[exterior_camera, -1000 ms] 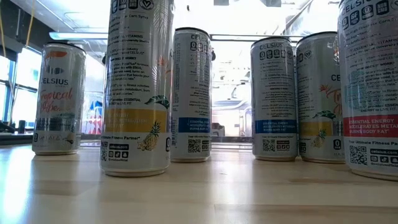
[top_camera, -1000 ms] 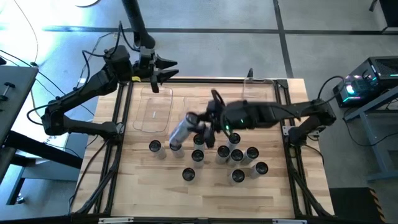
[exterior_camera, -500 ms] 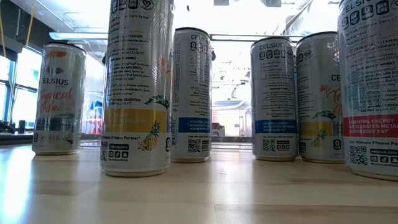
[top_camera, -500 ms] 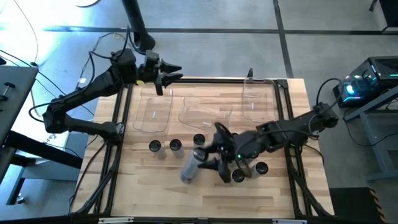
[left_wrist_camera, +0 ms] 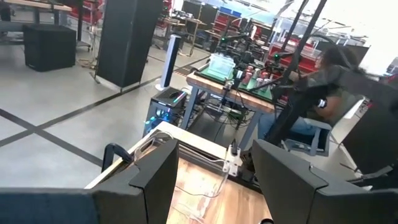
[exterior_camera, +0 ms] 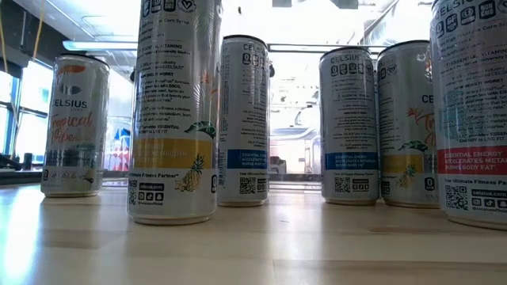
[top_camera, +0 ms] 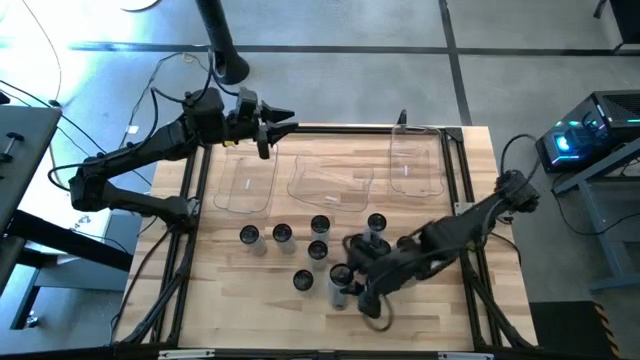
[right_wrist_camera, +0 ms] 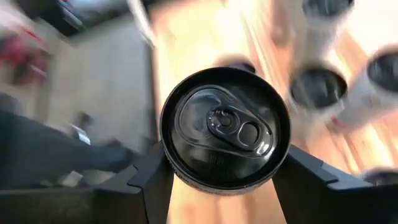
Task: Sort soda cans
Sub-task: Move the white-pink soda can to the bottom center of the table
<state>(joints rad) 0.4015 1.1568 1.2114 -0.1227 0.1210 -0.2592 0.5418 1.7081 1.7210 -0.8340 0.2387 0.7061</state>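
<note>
Cans stood scattered across a wooden table (top_camera: 200,320), seen from above. At the far left, the left gripper (top_camera: 283,122) hovered above the table's back edge, well apart from every can, its fingers parted with nothing between them. Just below it sat three clear plastic bins (top_camera: 330,180) in a row, none visibly holding a can. Loose soda cans (top_camera: 282,234) with dark tops stood upright in the middle of the table, between the bins and the front edge. Further right, the right gripper (right_wrist_camera: 221,174) was well above the table's front half, closed partway around one Celsius can (right_wrist_camera: 225,135); the wrist view showed its black lid and pull tab filling the gap, one finger pressed on each side. From table height, the cans looked tall and slim, with printed labels. By their look, they would be rigid but smooth-walled, likely slippery, and easy to tip because they are narrow. A grip near the top of the body, as here, seemed safest; squeezing hard might dent the thin metal.
</note>
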